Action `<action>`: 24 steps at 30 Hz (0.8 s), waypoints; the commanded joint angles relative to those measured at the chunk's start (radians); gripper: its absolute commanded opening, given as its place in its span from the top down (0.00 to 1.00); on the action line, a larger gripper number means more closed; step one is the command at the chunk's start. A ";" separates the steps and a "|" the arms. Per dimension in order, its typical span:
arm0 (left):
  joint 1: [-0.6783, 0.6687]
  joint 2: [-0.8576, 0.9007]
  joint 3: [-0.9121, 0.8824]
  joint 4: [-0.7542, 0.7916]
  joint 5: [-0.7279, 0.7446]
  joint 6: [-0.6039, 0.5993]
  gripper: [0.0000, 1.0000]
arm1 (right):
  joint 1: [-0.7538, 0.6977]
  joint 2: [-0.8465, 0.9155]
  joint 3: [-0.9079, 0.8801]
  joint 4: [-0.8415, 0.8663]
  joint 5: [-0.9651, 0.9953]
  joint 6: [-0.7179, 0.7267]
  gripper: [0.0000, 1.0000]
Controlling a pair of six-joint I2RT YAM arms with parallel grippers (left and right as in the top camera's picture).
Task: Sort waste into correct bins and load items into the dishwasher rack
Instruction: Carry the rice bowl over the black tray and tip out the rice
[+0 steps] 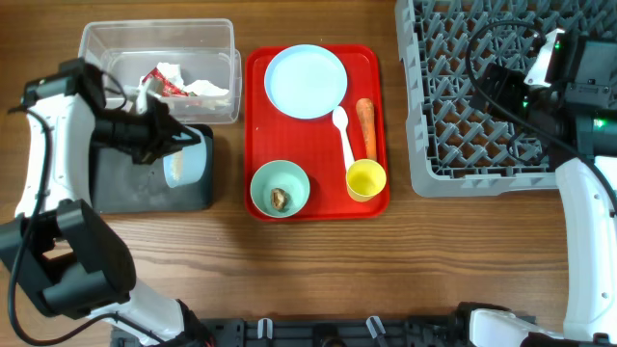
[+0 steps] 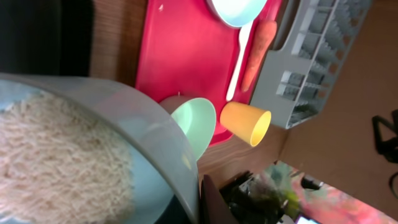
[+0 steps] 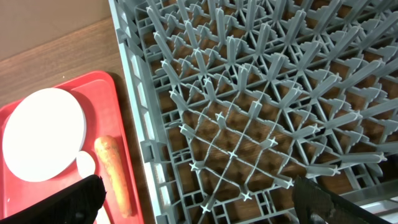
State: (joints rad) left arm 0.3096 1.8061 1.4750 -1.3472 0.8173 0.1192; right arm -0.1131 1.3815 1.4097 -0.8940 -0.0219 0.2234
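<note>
While the left gripper (image 1: 170, 146) clamps the rice bowl (image 1: 186, 166) at twelve o'clock, the right gripper (image 3: 202, 200) gapes empty over the rack (image 3: 249, 93).

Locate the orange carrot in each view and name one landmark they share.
Overhead: carrot on the red tray's right side, right of the white spoon.
Left wrist: carrot top, right of centre, between spoon and grey rack.
Right wrist: carrot bottom left, on the tray beside the rack.
Shared landmark: the red tray, visible in all three.
</note>
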 commanded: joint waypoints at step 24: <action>0.257 -0.022 -0.187 0.140 0.621 0.217 0.96 | -0.002 0.003 0.004 -0.008 -0.023 0.012 0.00</action>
State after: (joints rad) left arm 0.5594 1.8061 1.2938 -1.2079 1.3163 0.3111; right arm -0.1131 1.3819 1.4097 -0.8986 -0.0261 0.2234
